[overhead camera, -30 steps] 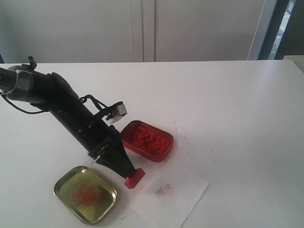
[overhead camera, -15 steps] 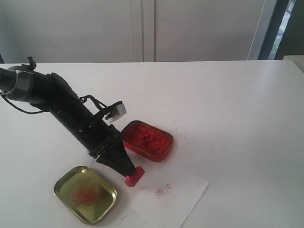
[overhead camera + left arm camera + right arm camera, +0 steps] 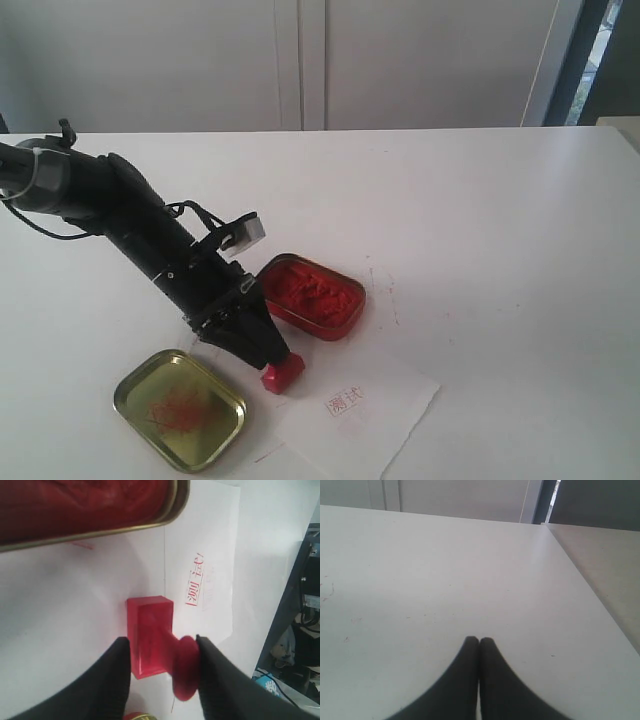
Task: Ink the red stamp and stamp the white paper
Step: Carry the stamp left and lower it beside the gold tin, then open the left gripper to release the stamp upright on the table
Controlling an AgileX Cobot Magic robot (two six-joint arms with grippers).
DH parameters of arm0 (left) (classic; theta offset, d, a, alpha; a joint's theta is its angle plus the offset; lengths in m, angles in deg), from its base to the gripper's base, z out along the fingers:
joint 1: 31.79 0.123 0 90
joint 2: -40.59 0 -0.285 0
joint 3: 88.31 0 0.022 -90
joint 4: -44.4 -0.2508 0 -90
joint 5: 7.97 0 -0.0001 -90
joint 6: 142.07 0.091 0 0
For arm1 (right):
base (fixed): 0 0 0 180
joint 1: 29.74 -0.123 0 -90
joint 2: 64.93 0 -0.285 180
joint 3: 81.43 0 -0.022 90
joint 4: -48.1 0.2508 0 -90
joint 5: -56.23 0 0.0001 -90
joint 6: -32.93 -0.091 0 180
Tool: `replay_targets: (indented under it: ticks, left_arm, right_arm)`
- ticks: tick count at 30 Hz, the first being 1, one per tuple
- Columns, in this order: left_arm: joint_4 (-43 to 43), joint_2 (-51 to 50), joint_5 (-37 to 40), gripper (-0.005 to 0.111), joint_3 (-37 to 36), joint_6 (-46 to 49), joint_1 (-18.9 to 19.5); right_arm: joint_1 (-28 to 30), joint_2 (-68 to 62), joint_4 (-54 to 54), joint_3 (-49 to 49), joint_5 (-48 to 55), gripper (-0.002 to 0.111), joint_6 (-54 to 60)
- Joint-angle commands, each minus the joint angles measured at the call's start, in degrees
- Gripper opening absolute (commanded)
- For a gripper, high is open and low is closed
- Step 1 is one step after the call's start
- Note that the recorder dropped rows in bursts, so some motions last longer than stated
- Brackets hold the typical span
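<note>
Stamp inspection: the red stamp (image 3: 283,374) is glossy red plastic, a rectangular block with a short stem ending in a round knob. I find it on the worktop (image 3: 480,250), just left of the white paper (image 3: 385,425) and near of the red ink tin (image 3: 312,292). Its handle points up and far-left into the left claw (image 3: 161,640). The block's long axis runs parallel to the red print (image 3: 195,580). The left claw's fingers stand apart either side of the handle, clamping nothing. The right claw (image 3: 479,641) is closed and empty.

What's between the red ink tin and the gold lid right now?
The left gripper, open around the red stamp, sits between them; the exterior view shows it.
</note>
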Motion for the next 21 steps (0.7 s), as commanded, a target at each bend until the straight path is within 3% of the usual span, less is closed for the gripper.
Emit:
replay_targets:
  ticks: [1,21]
  left_arm:
    - [-1.1,0.2,0.7,0.054,-0.3,-0.3,0.1]
    - [-3.3,0.2,0.9,0.055,-0.3,-0.9,7.1]
  right_arm:
    - [-0.1,0.4,-0.5,0.2,-0.3,0.000,0.1]
    - [-0.1,0.4,-0.5,0.2,-0.3,0.000,0.1]
